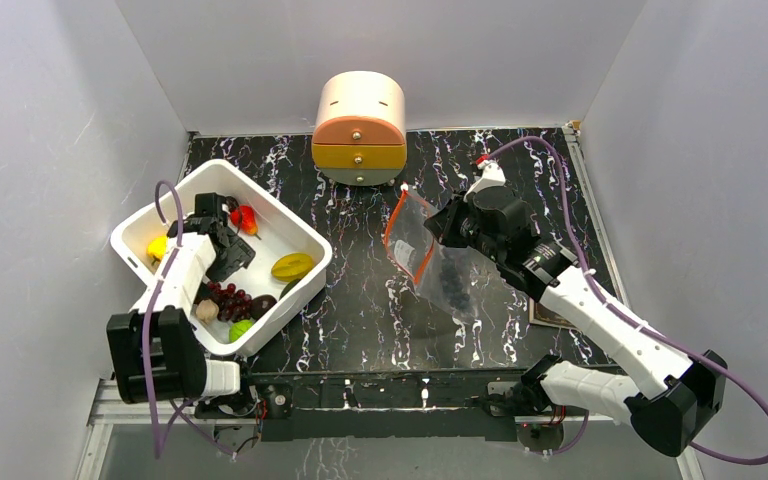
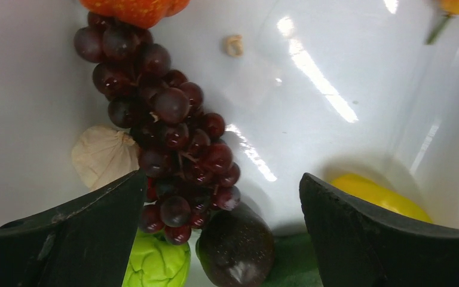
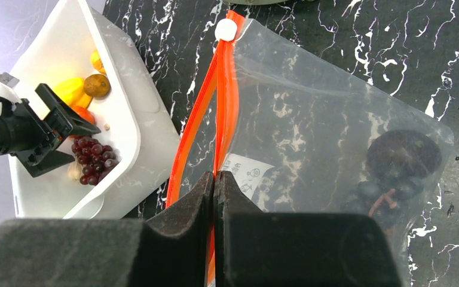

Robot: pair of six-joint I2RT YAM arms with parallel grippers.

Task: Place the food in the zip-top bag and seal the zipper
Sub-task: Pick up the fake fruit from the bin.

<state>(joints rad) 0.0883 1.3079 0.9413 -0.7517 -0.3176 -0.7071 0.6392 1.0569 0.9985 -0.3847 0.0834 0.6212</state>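
The left arm point(image 1: 175, 275) bends over the white tub point(image 1: 295, 222), wrist pitched down. The left gripper point(image 2: 220, 179) is spread wide just above a red grape bunch point(image 2: 173, 137) (a garlic bulb point(image 2: 103, 156) lies beside it). The right arm point(image 1: 600, 310) reaches forward over the table point(image 1: 360, 300). The right gripper point(image 3: 214, 176) is pinched on the zipper point(image 3: 228, 89) of the bag point(image 3: 311, 113), whose mouth gapes. Dark grapes point(image 3: 394, 170) sit inside the bag.

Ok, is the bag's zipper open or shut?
Open: the zipper has its two strips bowed apart below the white slider; the right gripper pinches one.
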